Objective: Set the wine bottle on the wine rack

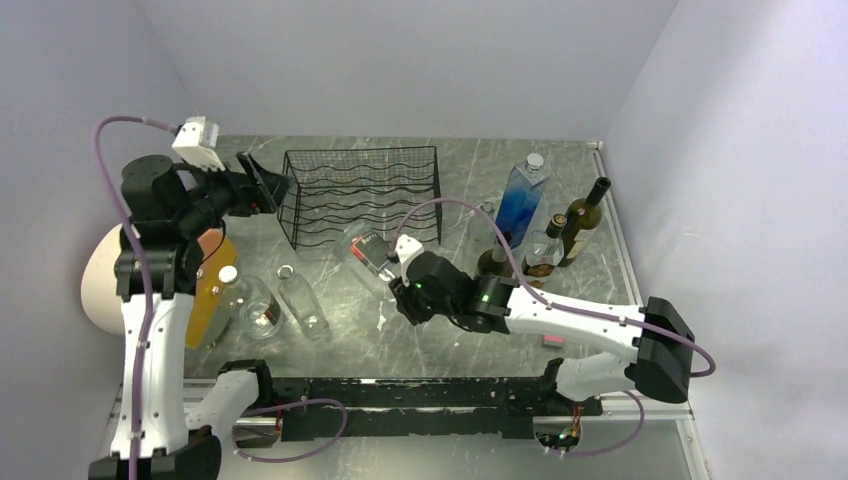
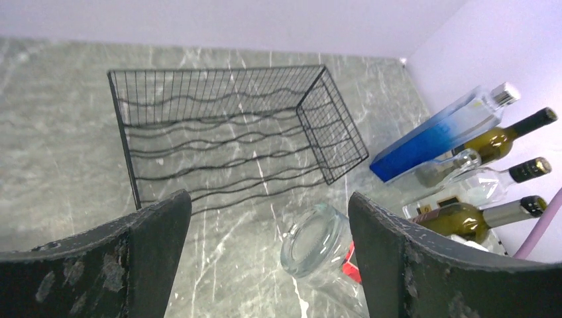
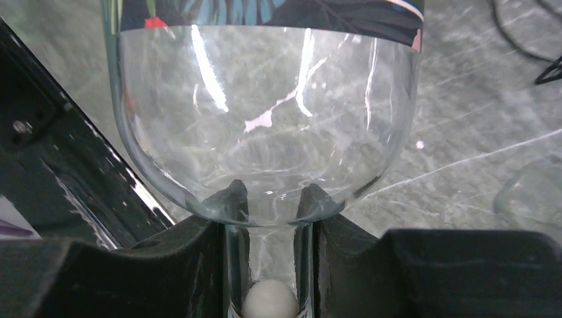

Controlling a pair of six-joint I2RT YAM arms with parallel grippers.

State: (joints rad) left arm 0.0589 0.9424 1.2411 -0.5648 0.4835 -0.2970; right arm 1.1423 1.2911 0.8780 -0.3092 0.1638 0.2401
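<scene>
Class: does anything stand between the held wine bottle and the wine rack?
Nothing visible does. The right hand grips the wine bottle by its neck; only bare table separates its base from the wine rack.

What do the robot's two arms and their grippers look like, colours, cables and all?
Both arms have white links with black joints: left arm, right arm. A purple cable loops along each. The right arm shows a small green light. A white camera box sits on the left wrist. The left gripper has broad black fingers, scuffed grey.
</scene>
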